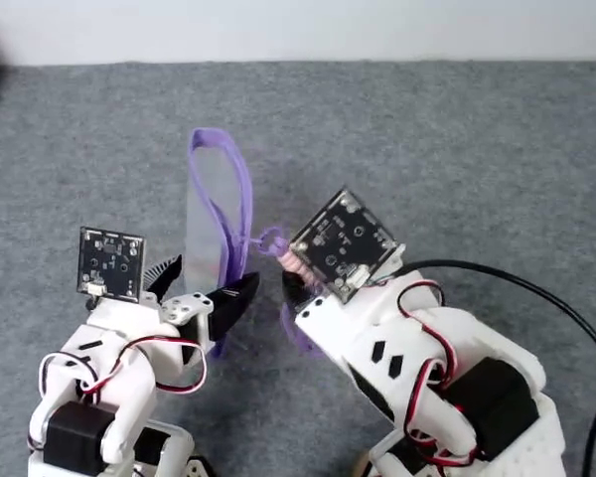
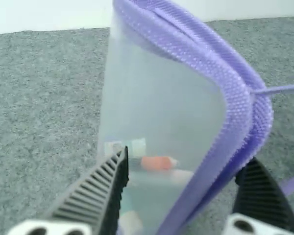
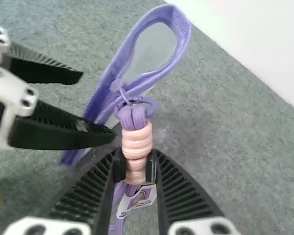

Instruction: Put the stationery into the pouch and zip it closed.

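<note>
A see-through pouch (image 1: 207, 214) with purple edging stands on edge on the grey mat. My left gripper (image 1: 204, 288) is open around its near end, one black finger on each side. In the left wrist view the pouch (image 2: 161, 107) rises between the fingers, and an orange piece of stationery (image 2: 159, 163) shows inside through the wall. My right gripper (image 3: 134, 156) is shut on the pink and purple zipper pull cord (image 3: 136, 137), which hangs from the pouch's zipper (image 3: 118, 90). From above, that cord (image 1: 278, 248) lies just right of the pouch, in front of the right gripper (image 1: 293, 280).
Grey mat (image 1: 457, 149) covers the table up to a white wall (image 1: 298, 30) at the far edge. A black cable (image 1: 536, 288) loops beside the right arm. The two arms stand close together at the near edge.
</note>
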Robot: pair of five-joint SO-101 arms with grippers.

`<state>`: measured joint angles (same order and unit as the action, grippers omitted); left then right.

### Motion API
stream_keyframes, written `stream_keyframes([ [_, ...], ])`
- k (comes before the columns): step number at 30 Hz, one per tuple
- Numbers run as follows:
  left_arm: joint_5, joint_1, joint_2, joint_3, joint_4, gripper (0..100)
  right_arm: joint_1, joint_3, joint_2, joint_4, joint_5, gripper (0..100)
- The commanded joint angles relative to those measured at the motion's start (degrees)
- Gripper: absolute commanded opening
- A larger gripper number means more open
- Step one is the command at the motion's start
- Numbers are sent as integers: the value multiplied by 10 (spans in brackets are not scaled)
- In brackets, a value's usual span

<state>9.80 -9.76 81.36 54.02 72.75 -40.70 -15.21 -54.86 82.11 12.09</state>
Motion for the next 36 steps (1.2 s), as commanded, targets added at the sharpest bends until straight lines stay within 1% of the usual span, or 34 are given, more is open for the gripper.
stream_keyframes([
  [1, 10, 5, 6, -39, -5, 325, -15, 4, -4, 5, 9, 8],
  [6, 6, 5, 6, -77, -22, 252, -15, 4, -4, 5, 10, 8],
  [10, 2, 5, 6, -80, -23, 179, -15, 4, -4, 5, 10, 8],
  [14, -30, 5, 6, -73, -20, 109, -15, 4, -6, 5, 10, 8],
  [18, -57, 6, 6, -74, -20, 62, -15, 4, -7, 5, 10, 8],
  [20, -64, 6, 6, -74, -20, 62, -17, 4, -6, 5, 10, 8],
  [24, -64, 6, 6, -74, -24, 66, -51, 4, -5, 5, 10, 8],
  [28, -64, 6, 6, -74, -21, 126, -64, 4, -4, 1, 10, 8],
  [30, -63, 6, 6, -74, -20, 141, -63, 4, -3, -1, 10, 8],
  [33, -63, 6, 6, -72, -20, 141, -64, 1, -2, -7, 4, 9],
  [36, -63, 6, 6, -70, -20, 129, -65, -25, 0, -50, 4, 9],
])
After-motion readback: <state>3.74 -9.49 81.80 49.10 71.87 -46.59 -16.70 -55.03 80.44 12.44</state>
